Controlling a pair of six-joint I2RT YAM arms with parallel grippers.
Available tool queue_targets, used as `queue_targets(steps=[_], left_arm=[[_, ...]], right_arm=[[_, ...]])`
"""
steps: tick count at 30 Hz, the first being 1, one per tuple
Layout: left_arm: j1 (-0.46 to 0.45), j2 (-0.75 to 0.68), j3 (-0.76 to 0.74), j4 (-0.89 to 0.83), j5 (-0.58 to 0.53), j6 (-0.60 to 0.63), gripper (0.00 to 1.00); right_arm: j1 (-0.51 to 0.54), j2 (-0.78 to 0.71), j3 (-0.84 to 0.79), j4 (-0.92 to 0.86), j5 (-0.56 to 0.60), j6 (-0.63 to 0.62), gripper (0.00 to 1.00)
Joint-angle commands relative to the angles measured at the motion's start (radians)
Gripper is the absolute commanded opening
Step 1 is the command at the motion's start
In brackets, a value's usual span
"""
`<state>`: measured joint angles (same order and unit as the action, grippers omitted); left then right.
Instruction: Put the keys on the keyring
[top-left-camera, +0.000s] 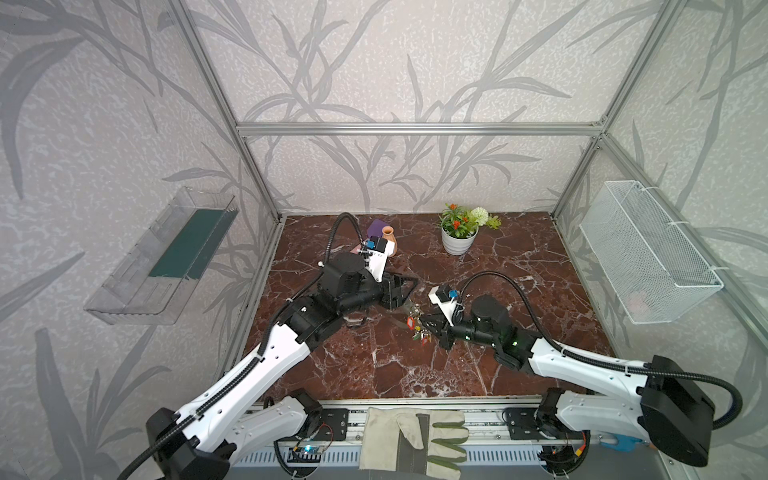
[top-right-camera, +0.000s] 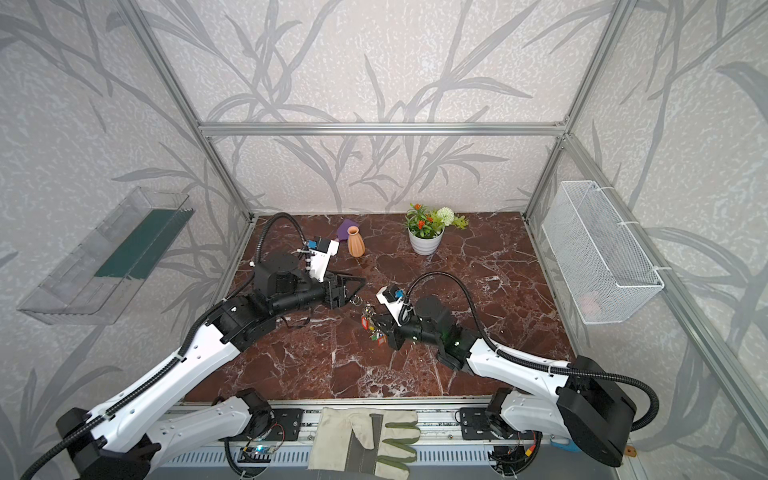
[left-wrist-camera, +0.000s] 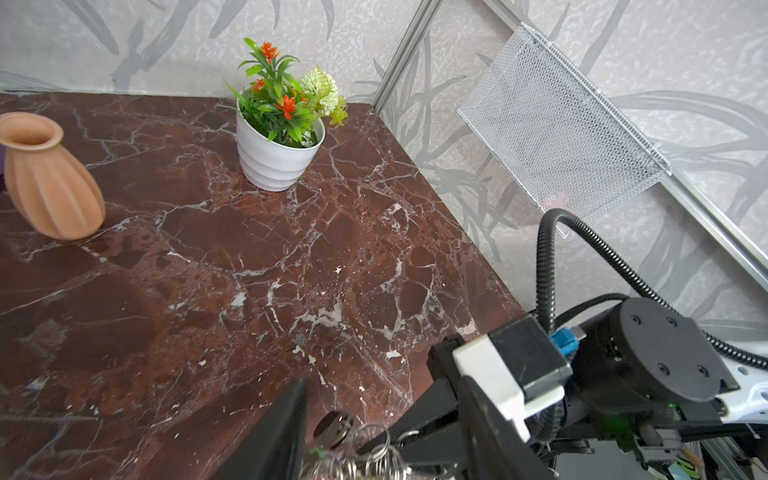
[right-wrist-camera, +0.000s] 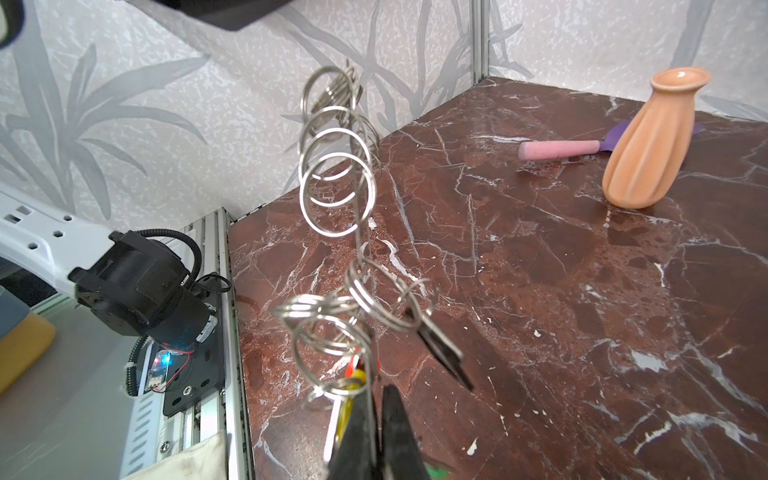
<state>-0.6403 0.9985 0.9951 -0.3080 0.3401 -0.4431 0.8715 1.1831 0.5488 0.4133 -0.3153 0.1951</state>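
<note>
Threading step, approx. mid-task. R gripper (right-wrist-camera: 378, 392) clamps keyring (top-left-camera: 414, 309) at table (top-left-camera: 519, 291) centre, keys (top-left-camera: 410, 322) dangling at its 6 o'clock. L gripper (top-right-camera: 358, 291), at keyring's 10 o'clock, has jaws apart and grips nothing. Next, probably: L re-pinches a split ring, which needs fine alignment.

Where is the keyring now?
In both top views the ring-fringed grey keyring plate is over the middle of the red marble table, pinched in the right gripper, close beside the left gripper.
</note>
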Motion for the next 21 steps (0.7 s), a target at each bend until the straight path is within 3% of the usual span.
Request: queue_targets(steps=[1,6,11,14,19,21], left_arm=[[0.007,-0.059,-0.033,-0.095,-0.033,0.062,0.54],[0.022,-0.125,-0.092,-0.185,-0.162,0.017,0.54],[0.145,-0.198,-0.222,-0.112,-0.063,-0.128,0.63],[0.217,-0.228,-0.334,0.078,0.086,-0.233,0.73],[0.257,-0.169,-0.549,0.684,0.311,-0.419,0.75],[0.257,-0.139,-0.588,0.818,0.324,-0.439,0.75]], right_arm=[[-0.006,-0.013,0.025,0.071,-0.02,0.025,0.0],[-0.088,-0.014,0.013,0.113,-0.113,0.126,0.0],[-0.165,-0.013,-0.009,0.188,-0.192,0.231,0.0],[-0.203,-0.01,-0.021,0.24,-0.236,0.291,0.0],[-0.268,-0.004,-0.042,0.353,-0.299,0.397,0.0],[-0.289,-0.001,-0.051,0.385,-0.318,0.432,0.0]])
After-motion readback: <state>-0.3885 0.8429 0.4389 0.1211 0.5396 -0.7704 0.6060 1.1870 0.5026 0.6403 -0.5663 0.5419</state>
